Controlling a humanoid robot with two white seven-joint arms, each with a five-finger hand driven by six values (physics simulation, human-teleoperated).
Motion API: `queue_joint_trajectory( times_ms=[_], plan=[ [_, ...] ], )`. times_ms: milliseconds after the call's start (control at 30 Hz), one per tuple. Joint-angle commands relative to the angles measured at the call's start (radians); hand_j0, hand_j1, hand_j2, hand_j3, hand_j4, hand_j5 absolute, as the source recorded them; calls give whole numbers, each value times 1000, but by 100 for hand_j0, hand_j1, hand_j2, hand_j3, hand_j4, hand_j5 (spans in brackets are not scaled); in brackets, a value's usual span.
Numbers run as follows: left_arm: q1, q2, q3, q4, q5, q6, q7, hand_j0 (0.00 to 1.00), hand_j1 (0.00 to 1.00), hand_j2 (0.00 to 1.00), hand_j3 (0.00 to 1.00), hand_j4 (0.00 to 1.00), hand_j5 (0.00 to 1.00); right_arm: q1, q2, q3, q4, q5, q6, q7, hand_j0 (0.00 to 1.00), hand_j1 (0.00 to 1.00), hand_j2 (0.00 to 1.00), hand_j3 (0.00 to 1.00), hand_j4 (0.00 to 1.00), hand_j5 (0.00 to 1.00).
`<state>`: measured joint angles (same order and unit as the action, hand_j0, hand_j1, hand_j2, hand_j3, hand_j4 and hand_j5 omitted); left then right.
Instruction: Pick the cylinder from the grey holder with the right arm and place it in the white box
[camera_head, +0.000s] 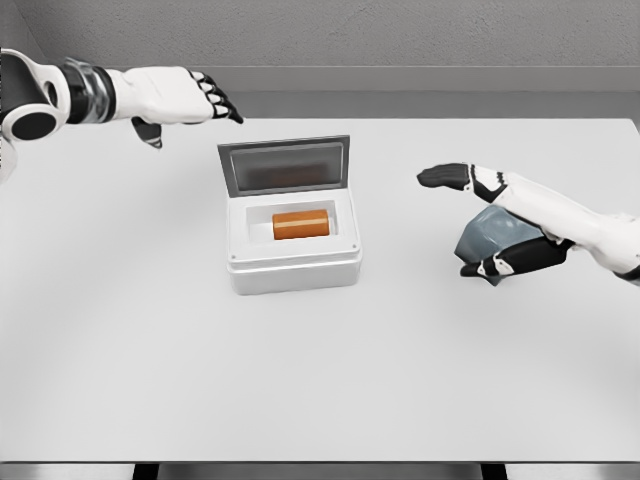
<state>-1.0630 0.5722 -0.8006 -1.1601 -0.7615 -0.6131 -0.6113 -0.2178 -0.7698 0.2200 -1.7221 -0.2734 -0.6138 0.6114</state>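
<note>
Your cylinder (301, 224) lies on its side inside the white box (293, 268), lid (285, 166) standing open behind it. Your right hand (497, 222) sits right of the box, fingers spread, holding nothing, over the grey holder (490, 232). Your left hand (185, 97) hovers at the table's (320, 390) far left, fingers relaxed, empty.

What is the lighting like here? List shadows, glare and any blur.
Head view: even, diffuse light, no glare on the white table; soft shadows under the white box and right hand; the orange cylinder is sharp, though the inside of the open lid looks smeared; the grey holder is partly hidden by the hand.
</note>
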Motion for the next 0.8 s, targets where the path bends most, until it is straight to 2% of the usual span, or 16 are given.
queue_joint_trajectory(
  times_ms=[0, 167, 367, 500, 600, 767],
  plan=[
    [0, -18, -29, 4, -15, 2, 0, 100, 100, 100, 100, 100, 100, 0, 0, -8, 1, -9, 3, 0, 100, 100, 100, 100, 100, 100],
    [2, -21, -49, 2, -81, 2, 0, 100, 100, 100, 100, 100, 100, 0, 1, -10, 3, -7, 3, 0, 100, 100, 100, 100, 100, 100],
    [8, -25, -58, -13, -110, 2, 0, 100, 100, 100, 100, 100, 100, 3, 1, -10, 1, -9, 3, 0, 100, 100, 100, 100, 100, 100],
    [11, -9, -58, -82, -127, 2, 0, 100, 100, 100, 100, 100, 100, 3, 1, -10, 3, -9, 3, 0, 100, 100, 100, 100, 100, 100],
    [21, 37, -74, -171, -130, 2, 0, 100, 100, 100, 100, 100, 100, 3, 1, -10, 3, -9, 3, 0, 100, 100, 100, 100, 100, 100],
    [49, 97, -78, -213, -128, 2, 0, 100, 100, 100, 100, 100, 100, 5, 1, -10, 3, -7, 3, 0, 100, 100, 100, 100, 100, 100]
  ],
)
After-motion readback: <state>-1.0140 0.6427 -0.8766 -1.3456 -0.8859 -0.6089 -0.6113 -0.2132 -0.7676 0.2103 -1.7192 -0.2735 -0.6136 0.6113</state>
